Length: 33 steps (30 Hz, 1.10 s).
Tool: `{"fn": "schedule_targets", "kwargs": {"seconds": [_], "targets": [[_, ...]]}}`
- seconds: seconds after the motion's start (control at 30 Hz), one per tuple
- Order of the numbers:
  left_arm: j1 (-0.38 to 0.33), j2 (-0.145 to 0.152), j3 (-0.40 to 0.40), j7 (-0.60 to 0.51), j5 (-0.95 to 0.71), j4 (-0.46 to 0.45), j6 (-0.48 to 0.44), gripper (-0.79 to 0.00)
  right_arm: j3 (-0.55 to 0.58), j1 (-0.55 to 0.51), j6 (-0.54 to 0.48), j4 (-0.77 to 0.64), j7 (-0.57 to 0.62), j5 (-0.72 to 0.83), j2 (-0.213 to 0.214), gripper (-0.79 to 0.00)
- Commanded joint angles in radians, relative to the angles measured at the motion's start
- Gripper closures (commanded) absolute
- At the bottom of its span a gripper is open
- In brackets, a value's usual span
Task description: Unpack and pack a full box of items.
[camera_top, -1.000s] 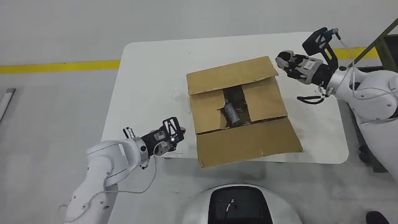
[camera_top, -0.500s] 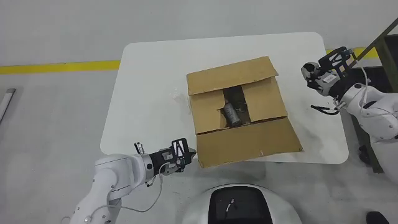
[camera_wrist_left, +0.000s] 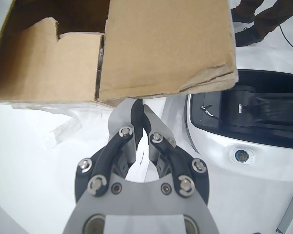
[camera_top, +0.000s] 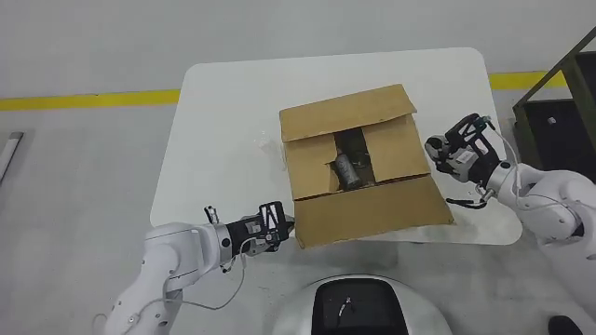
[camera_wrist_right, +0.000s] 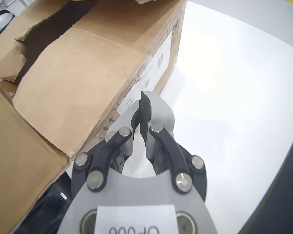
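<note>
Fingers (camera_wrist_left: 136,114) together beside torn, half-open cardboard box (camera_top: 372,209)

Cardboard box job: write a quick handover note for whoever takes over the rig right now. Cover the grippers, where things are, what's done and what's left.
Left gripper: shut and empty, at the corner of the cardboard box, by the edge of its near flap, not gripping it.
Right gripper: shut and empty, beside the box's labelled side wall.
Box: on the white table, flaps mostly folded over. A gap in the middle shows a grey item inside.
Done: no unpacking visible.
Left: fold the open flaps shut over what's inside.
</note>
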Motion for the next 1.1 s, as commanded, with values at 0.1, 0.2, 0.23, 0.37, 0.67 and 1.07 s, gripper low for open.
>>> {"fn": "schedule_targets", "kwargs": {"seconds": [0.1, 0.2, 0.23, 0.37, 0.67, 1.07], "targets": [[-0.016, 0.001, -0.005, 0.009, 0.01, -0.003, 0.027, 0.0, 0.003, -0.011, -0.023, -0.016, 0.026, 0.055, 0.001, 0.0], [-0.028, 0.0, -0.012, 0.021, -0.007, 0.005, 0.069, 0.0, 0.004, -0.018, -0.045, -0.023, 0.046, 0.053, 0.004, 0.0], [-0.033, -0.001, -0.012, 0.021, -0.014, 0.005, 0.084, 0.0, 0.006, -0.02, -0.046, -0.024, 0.046, 0.056, 0.004, 0.0], [-0.064, -0.005, -0.005, 0.008, -0.027, 0.005, 0.152, 0.0, 0.029, -0.023, -0.035, -0.029, 0.028, 0.1, 0.005, 0.0], [-0.129, -0.021, 0.061, -0.01, -0.037, 0.031, 0.255, 0.0, 0.123, 0.06, 0.004, -0.061, -0.035, -0.02, 0.016, 0.0], [-0.143, -0.028, 0.097, -0.035, -0.025, 0.042, 0.29, 0.0, -0.184, 0.208, 0.051, -0.033, -0.309, -0.337, -0.024, 0.0]]}}
